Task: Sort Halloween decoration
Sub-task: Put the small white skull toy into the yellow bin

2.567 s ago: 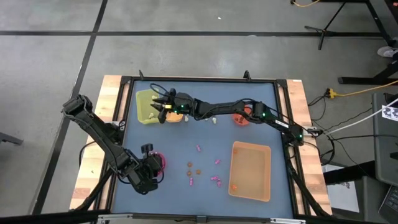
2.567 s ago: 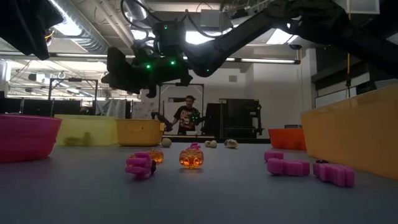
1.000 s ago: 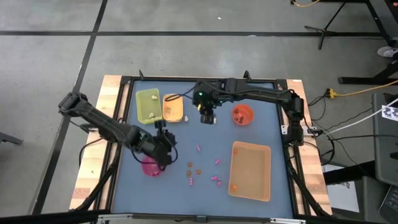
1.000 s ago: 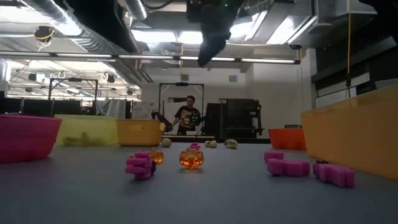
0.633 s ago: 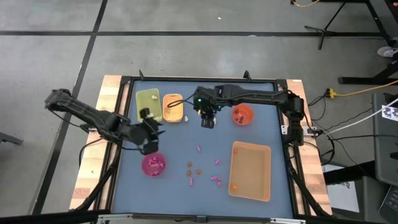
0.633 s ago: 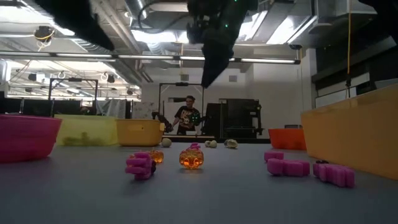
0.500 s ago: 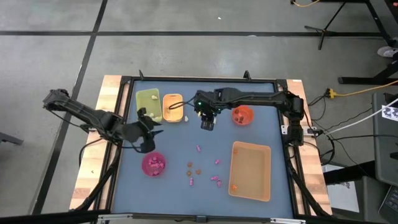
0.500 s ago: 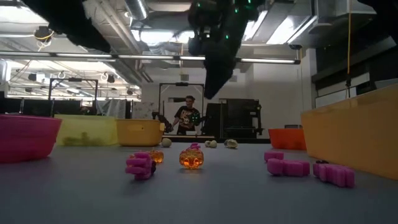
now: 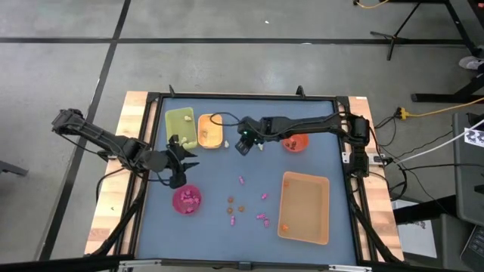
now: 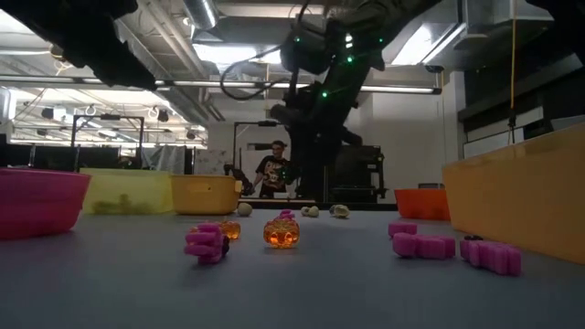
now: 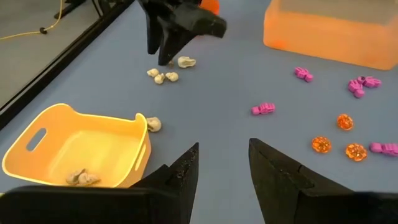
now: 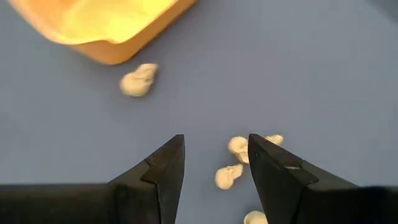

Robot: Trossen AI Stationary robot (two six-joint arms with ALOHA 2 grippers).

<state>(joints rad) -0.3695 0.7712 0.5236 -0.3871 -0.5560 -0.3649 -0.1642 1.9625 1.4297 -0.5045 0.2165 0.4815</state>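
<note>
Nearest the front edge of the blue table (image 9: pixel 219 185) lie the loose trinkets: magenta-pink pieces (image 9: pixel 262 219) and small orange-brown pumpkin-like beads (image 9: pixel 237 204), scattered between a round pink bowl (image 9: pixel 186 199) on the left and a large rectangular orange tray (image 9: pixel 305 207) on the right. The pink bowl already holds a few pink trinkets. In the low view a pink trinket (image 10: pixel 206 241) and a glowing orange bead (image 10: pixel 281 231) sit closest to the camera.

Just behind the pink bowl, the left gripper (image 9: pixel 180 161) hovers above the table on the left side, its fingers (image 11: pixel 184 171) spread apart with nothing between them.

Farther back, the right gripper (image 9: pixel 243 143) hangs low over a small cluster of cream-white skull-shaped trinkets (image 12: pixel 235 159) just beside a yellow-orange tray (image 9: pixel 210 131). Its fingers (image 12: pixel 165 168) are parted and empty, pointing down at the table, with the cluster just ahead of the fingertips and one more cream trinket (image 12: pixel 139 80) lying apart, close to the tray's wall. From the left wrist view the same tray (image 11: pixel 81 146) holds a cream-white piece (image 11: pixel 83 178) inside.

At the back edge, a green tray (image 9: pixel 179 126) stands to the left of the yellow-orange one, touching or nearly touching it, and a round red-orange bowl (image 9: pixel 296 140) sits to the right, partly under the right arm.

Beyond the table, in the low view, a person (image 10: pixel 275 174) stands in the room.
</note>
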